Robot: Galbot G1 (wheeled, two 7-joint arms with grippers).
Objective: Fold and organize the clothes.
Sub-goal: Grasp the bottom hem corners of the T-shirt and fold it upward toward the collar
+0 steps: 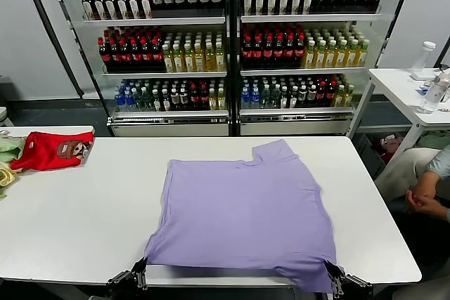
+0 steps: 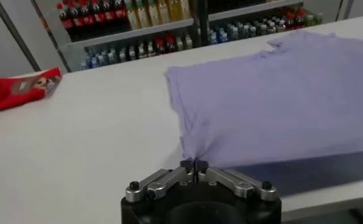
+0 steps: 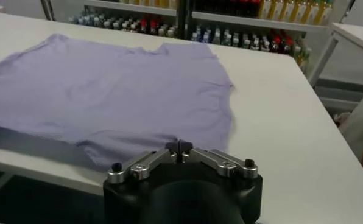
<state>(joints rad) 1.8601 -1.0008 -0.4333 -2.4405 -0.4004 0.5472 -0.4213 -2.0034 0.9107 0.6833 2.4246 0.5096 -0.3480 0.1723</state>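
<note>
A lavender T-shirt lies plain side up on the white table, its near edge held up above the table by my grippers. My left gripper is shut on the shirt's near left corner, seen pinched in the left wrist view with the cloth pulled into folds. My right gripper is shut on the shirt's near right corner, also shown in the right wrist view with the cloth beyond it. No print shows.
A red garment with a cartoon patch and greenish clothes lie at the table's far left. Drink-filled coolers stand behind. A side table with bottles and a seated person are at the right.
</note>
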